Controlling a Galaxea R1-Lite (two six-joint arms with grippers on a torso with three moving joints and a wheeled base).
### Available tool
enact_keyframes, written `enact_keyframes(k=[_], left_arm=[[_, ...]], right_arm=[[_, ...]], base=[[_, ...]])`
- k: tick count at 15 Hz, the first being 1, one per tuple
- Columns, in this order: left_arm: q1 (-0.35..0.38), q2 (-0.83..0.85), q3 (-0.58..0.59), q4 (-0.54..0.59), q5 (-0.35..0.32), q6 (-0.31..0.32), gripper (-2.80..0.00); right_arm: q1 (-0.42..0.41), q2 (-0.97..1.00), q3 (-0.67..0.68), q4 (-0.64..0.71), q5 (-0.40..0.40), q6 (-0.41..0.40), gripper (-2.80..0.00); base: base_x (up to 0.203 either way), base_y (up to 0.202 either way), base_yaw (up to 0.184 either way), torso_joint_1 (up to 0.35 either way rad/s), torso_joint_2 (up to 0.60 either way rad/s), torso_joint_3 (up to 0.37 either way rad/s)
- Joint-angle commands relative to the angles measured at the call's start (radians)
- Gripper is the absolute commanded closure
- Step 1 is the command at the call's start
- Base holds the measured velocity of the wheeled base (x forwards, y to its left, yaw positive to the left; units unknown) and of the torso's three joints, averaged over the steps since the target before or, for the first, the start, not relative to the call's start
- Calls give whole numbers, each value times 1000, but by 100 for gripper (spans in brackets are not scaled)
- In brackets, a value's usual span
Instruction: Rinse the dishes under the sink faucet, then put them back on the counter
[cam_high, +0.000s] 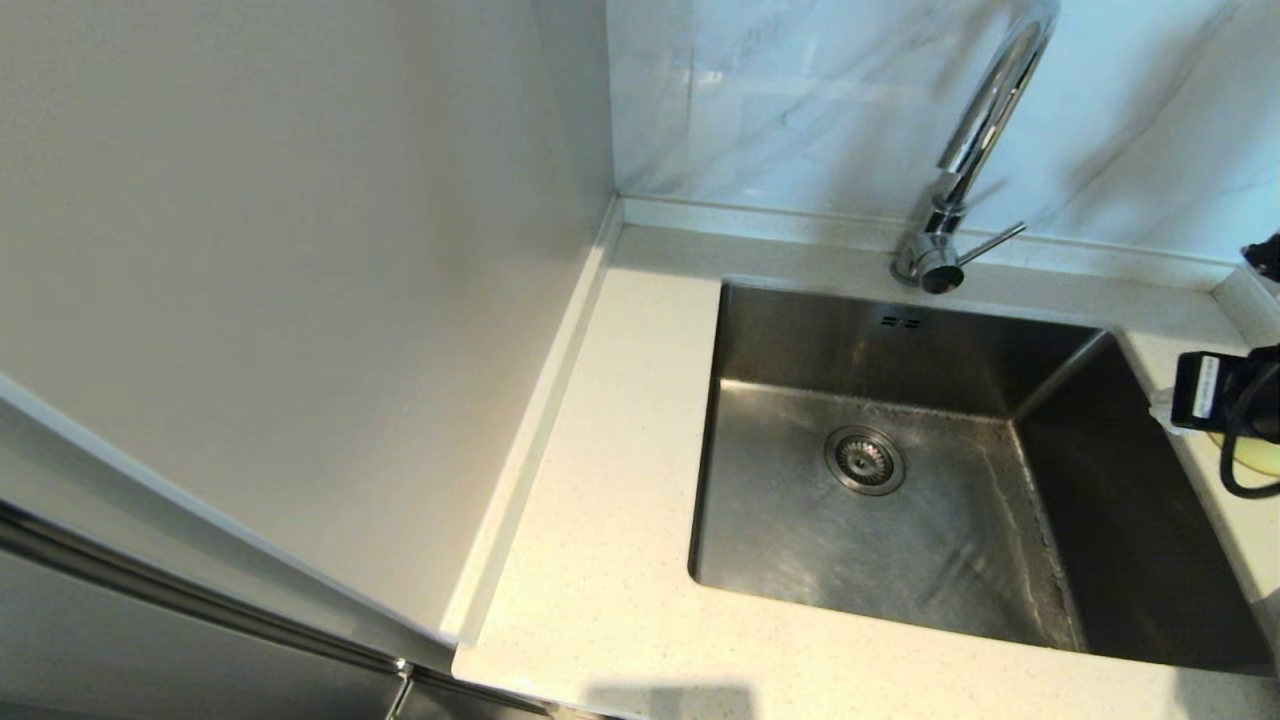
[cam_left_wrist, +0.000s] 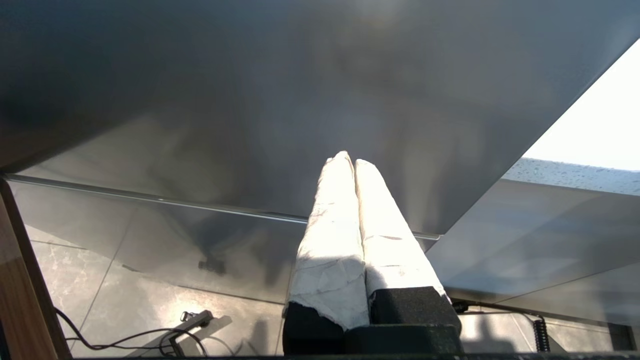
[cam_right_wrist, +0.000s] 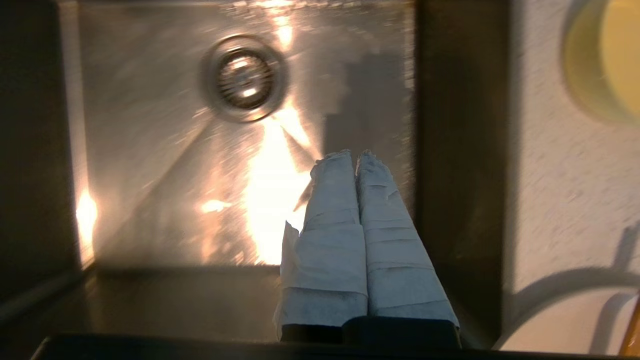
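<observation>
The chrome gooseneck faucet (cam_high: 962, 185) stands behind the steel sink (cam_high: 900, 340), its thin lever (cam_high: 992, 243) pointing right; I see no water running. The drain strainer (cam_high: 865, 460) (cam_right_wrist: 245, 77) sits in the empty basin. My right gripper (cam_right_wrist: 352, 156) is shut on nothing and hangs over the basin close to its right wall; its arm (cam_high: 1225, 392) shows at the head view's right edge. The pastel-yellow bowl (cam_right_wrist: 607, 62) (cam_high: 1262, 455) rests on the counter (cam_right_wrist: 555, 200) right of the sink. Plate and the tip of a brown stick are at the right wrist view's lower right corner. My left gripper (cam_left_wrist: 348, 160) is shut and empty, parked low, away from the sink.
Speckled counter (cam_high: 620, 450) runs left of and before the sink, bounded by a beige side wall (cam_high: 300, 250) and the marble back wall (cam_high: 800, 100). A steel panel (cam_left_wrist: 300, 100) fills the left wrist view, with cables on the tiled floor (cam_left_wrist: 150, 310) below.
</observation>
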Motion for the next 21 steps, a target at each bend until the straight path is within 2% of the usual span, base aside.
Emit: enact_keyframes(k=[1, 3, 8, 13, 15, 21], left_arm=[[0, 0, 0, 0, 0, 0, 0], [0, 0, 0, 0, 0, 0, 0], [0, 0, 0, 0, 0, 0, 0], [0, 0, 0, 0, 0, 0, 0], [0, 0, 0, 0, 0, 0, 0], [0, 0, 0, 0, 0, 0, 0]], right_arm=[[-1, -188, 77, 2, 75, 0, 0], [-1, -309, 145, 19, 139, -2, 0], [0, -536, 232, 192, 235, -12, 0], [1, -750, 261, 425, 388, -135, 0], [7, -806, 296, 493, 404, -157, 0], [8, -992, 425, 490, 373, -158, 0]], base=[[0, 0, 0, 0, 0, 0], [0, 0, 0, 0, 0, 0], [0, 0, 0, 0, 0, 0], [0, 0, 0, 0, 0, 0], [0, 0, 0, 0, 0, 0], [0, 0, 0, 0, 0, 0]])
